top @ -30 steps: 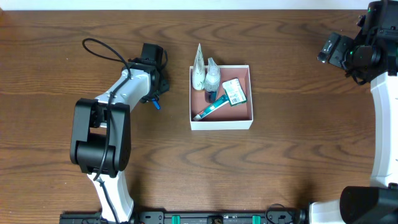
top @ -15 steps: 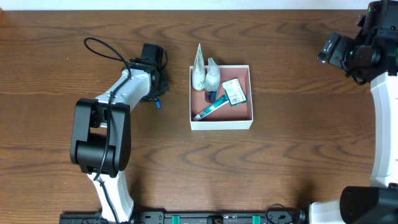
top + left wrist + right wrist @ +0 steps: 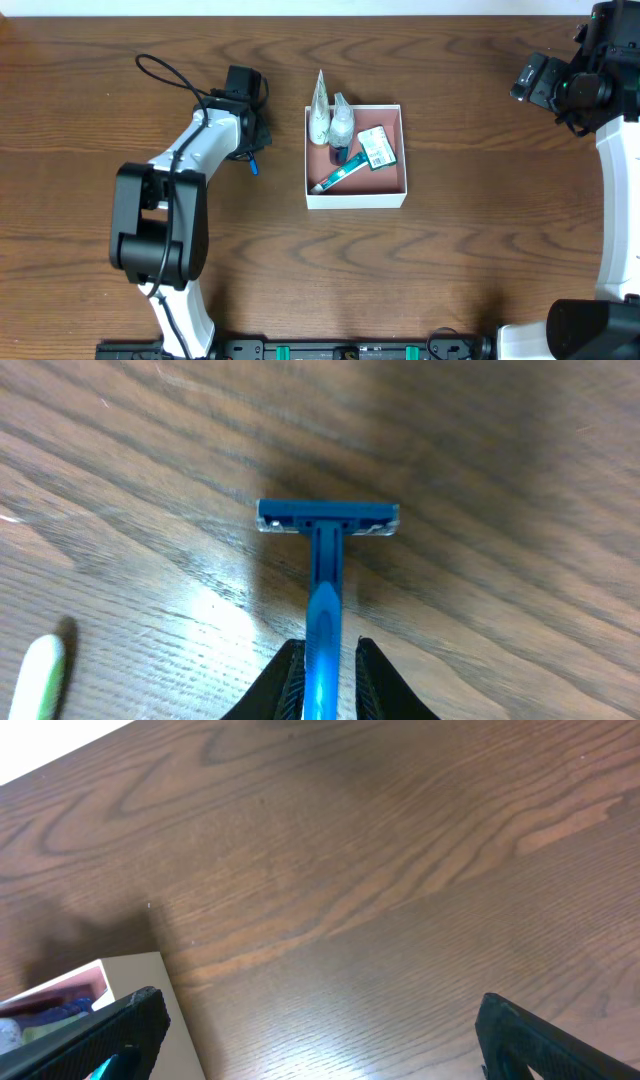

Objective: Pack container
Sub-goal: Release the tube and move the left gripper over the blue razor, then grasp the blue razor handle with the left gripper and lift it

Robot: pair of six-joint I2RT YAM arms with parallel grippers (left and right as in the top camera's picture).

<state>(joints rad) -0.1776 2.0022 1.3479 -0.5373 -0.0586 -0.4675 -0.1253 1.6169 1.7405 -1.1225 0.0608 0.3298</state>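
- Four toiletries showed in the overhead view, gathered in the container (image 3: 356, 202), which sat on the table (image 3: 480, 250) near its middle. They were a white tube (image 3: 319, 112) and a small bottle (image 3: 342, 124), both leaning over the far-left wall, a green-labelled packet (image 3: 378, 148) and a teal tube (image 3: 340, 178) lying flat on the pinkish floor.
- The table was dark wood with bold grain. A pale strip ran along its far edge.
- The packet's print was too small to read.
- The left arm (image 3: 200, 140) reached to a spot well left of the container, and the right arm (image 3: 565, 85) stood far off at the right.
- In the left wrist view, the left gripper (image 3: 328, 650) was closing on the handle of a blue razor (image 3: 326, 550), whose head pointed away over the wood grain.
- In the right wrist view, the right gripper (image 3: 318, 1005) had its fingers spread wide with nothing between them. One white corner of the container showed at lower left.
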